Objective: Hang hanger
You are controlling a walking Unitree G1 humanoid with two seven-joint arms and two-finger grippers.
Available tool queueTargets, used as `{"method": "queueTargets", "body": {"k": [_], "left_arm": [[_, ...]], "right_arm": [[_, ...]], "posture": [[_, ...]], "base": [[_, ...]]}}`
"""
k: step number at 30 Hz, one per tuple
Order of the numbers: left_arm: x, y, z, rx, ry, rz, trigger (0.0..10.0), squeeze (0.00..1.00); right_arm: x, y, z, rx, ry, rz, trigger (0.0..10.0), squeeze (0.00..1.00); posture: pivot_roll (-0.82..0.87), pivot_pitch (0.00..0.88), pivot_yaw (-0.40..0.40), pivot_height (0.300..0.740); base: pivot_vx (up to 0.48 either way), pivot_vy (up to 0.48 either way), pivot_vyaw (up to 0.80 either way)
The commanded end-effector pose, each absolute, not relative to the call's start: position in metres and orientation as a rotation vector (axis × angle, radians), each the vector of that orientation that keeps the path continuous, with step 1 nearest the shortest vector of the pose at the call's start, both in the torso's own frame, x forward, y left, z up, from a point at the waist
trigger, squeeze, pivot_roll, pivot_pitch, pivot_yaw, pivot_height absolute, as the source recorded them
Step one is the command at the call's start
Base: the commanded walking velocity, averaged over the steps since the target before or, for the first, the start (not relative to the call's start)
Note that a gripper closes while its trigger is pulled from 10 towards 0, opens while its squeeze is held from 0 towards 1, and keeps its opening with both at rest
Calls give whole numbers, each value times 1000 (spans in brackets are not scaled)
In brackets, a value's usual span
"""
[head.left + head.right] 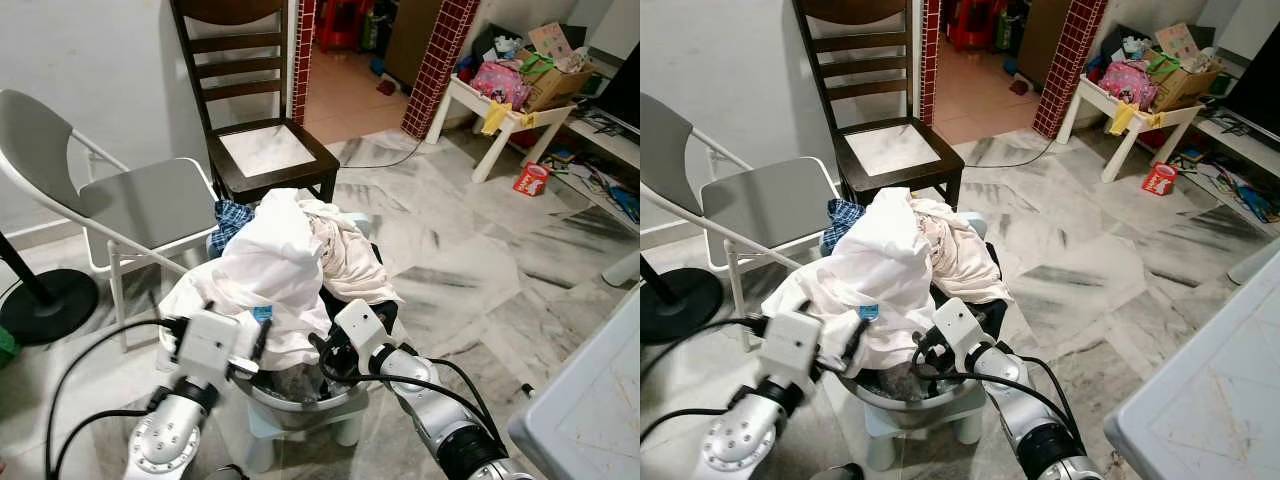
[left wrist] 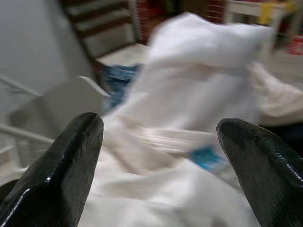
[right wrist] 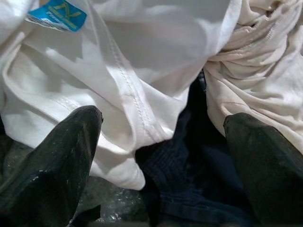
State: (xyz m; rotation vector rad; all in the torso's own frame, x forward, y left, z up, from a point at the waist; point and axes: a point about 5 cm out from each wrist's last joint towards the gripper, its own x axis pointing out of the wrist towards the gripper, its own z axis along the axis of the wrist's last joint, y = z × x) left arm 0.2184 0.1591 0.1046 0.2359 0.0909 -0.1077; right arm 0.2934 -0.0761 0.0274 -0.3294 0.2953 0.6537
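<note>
A pile of laundry sits in a metal basin [image 1: 292, 402] just in front of me, with a white garment [image 1: 272, 262] on top and a cream one [image 1: 345, 255] beside it. My left gripper [image 1: 262, 336] is open at the pile's near left side, and its fingers [image 2: 61, 170] straddle the white cloth without touching it. My right gripper [image 1: 326, 362] is open low at the pile's near right side. Its fingers [image 3: 52, 161] stand apart over the white hem and a dark navy garment [image 3: 189, 189]. A blue label [image 3: 57, 14] hangs on the white cloth.
A grey folding chair [image 1: 140, 205] stands at the left and a dark wooden chair [image 1: 265, 150] behind the pile. A black round base [image 1: 45, 305] lies far left. A cluttered white side table [image 1: 500, 115] is back right. A grey surface's edge [image 1: 590, 410] is near right.
</note>
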Motion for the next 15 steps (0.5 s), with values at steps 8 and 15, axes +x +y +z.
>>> {"method": "queueTargets", "body": {"k": [8,15], "left_arm": [[214,177,80,189,198,-2,10000,0],[216,174,65,174,228,0,10000,0]], "right_arm": [[295,-90,34,-304,250,596,10000,0],[285,-99,37,-256,208,561,10000,0]], "posture": [[114,112,-111,740],[95,139,-112,740]], "base": [[0,0,0],[0,0,0]]}}
